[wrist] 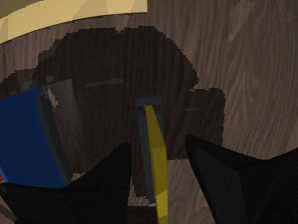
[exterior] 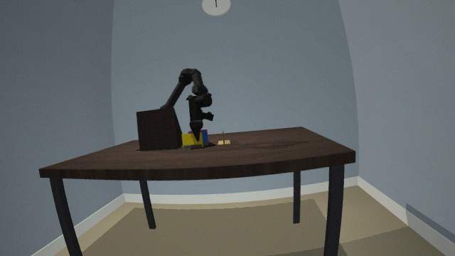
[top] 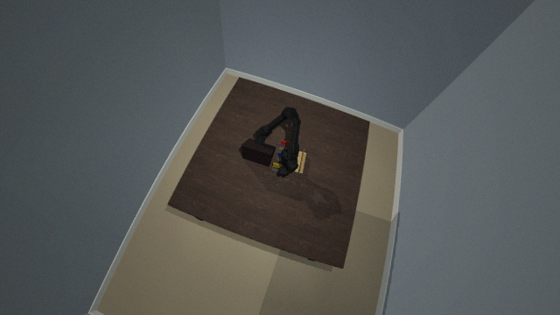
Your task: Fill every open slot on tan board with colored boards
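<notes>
- Workpiece: a thin, flat, rectangular yellow board [top: 276, 165] [exterior: 188, 139] [wrist: 159, 165]. It stands on edge in a low grey holder [exterior: 195, 146] [wrist: 144, 150], left of the tan standing board [top: 302, 162] [exterior: 223, 136] [wrist: 85, 17] in the top and exterior views, and at lower centre in the wrist view.
- Tool state: the black parallel-jaw gripper [top: 282, 173] [exterior: 197, 139] [wrist: 157, 144] stands part-way open. Its fingers straddle the yellow board with a gap on each side; nothing is gripped.
- Handling: the yellow board is probably light and stiff. Its smooth faces may slip or pivot under an off-centre grip.
- Grip point: the two broad faces, near mid-length and high enough to keep the fingers off the holder, appear best. Closing should be square to the faces, followed by a straight lift.
- Finish: plain matt yellow, brighter toward the lower end of the wrist view and olive where shaded. The board shows as a narrow strip in the wrist view and as a broad panel in the exterior view.
- Notch: not discernible in these views; its alignment requires checking before insertion.
- Other stock: a flat blue board [top: 280, 155] [exterior: 205, 136] [wrist: 25, 140] stands at left in the wrist view; a flat red board [top: 284, 143] [exterior: 202, 130] [wrist: 1, 177] shows only a sliver at that view's left edge.
</notes>
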Motion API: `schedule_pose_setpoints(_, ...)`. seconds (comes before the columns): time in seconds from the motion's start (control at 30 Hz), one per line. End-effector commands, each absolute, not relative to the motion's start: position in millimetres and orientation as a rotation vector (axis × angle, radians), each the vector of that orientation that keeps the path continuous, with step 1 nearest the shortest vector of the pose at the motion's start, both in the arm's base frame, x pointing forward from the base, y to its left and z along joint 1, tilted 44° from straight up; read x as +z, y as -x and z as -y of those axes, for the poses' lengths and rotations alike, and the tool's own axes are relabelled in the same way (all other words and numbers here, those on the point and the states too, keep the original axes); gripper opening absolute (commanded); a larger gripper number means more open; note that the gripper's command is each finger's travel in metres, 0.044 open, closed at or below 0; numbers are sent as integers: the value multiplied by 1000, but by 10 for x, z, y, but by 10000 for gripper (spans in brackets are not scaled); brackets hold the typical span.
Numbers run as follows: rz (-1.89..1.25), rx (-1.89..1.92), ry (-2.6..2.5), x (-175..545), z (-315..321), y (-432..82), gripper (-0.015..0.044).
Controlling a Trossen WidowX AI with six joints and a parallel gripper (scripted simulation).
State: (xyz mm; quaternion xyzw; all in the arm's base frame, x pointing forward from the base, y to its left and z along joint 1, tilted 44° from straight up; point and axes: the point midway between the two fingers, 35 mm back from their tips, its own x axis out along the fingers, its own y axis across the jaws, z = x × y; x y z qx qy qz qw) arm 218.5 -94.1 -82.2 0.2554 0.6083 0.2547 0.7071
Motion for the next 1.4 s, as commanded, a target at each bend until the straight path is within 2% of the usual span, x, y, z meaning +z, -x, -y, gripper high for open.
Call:
schedule_pose_setpoints(0.0, -1357, 568, -583, -856, 877, -2161, 186)
schedule_pose_setpoints(0.2, -1357, 568, -583, -856, 877, -2161, 29)
schedule_pose_setpoints(0.33, -1357, 568, -583, -856, 877, -2161, 2)
schedule_pose_setpoints(1.37, -1358, 567, -582, -562, 1162, -2111, 0)
